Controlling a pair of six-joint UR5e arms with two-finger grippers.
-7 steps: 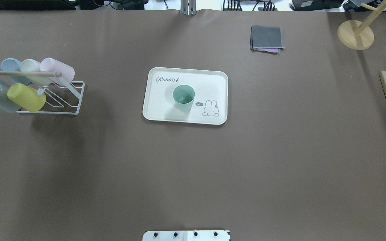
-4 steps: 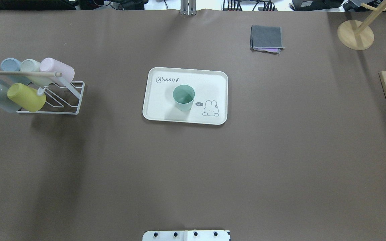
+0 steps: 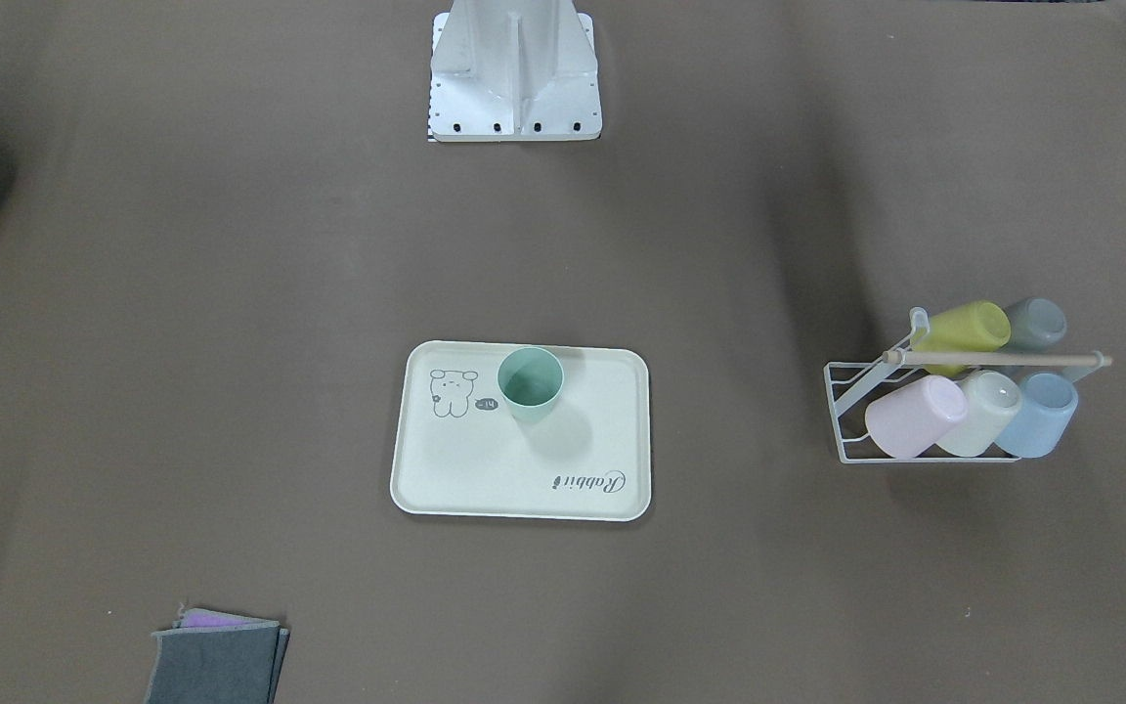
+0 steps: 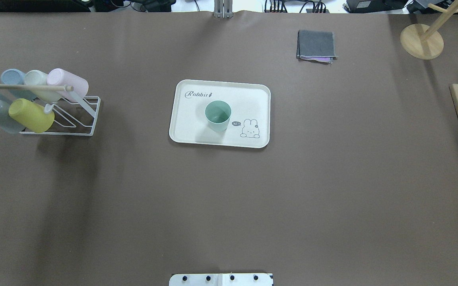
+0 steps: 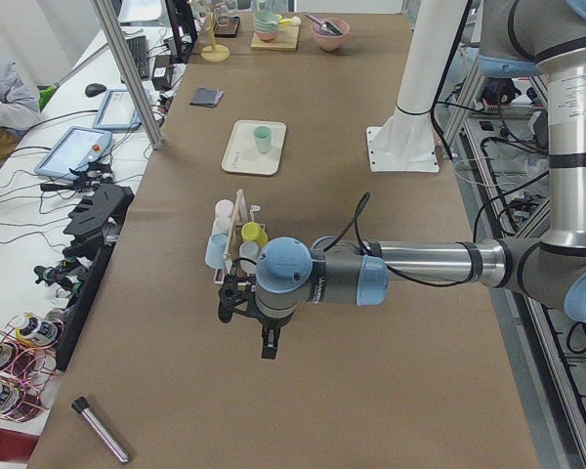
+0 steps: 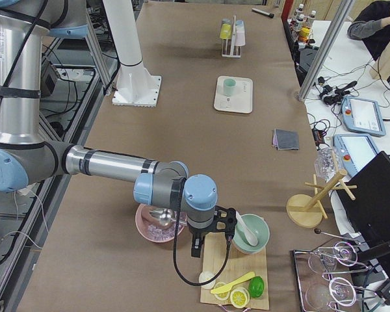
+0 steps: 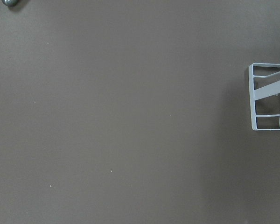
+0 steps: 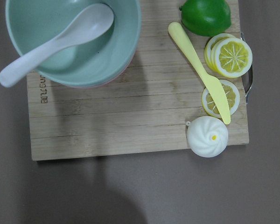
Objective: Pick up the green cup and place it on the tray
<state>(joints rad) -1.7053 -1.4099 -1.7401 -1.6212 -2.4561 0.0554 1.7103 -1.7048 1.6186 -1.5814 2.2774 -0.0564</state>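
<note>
Cup (image 4: 218,115) on tray (image 4: 189,131) looked light and slick, best pinched at its rim; left end effector (image 5: 246,327), right end effector (image 6: 212,242): couldn't tell if spread.

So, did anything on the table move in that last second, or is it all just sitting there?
Nothing visibly changed in the overhead view. The green cup stands upright on the tray in the same spot, and the folded grey cloth has not shifted. No arm shows in that view, then or now.
</note>
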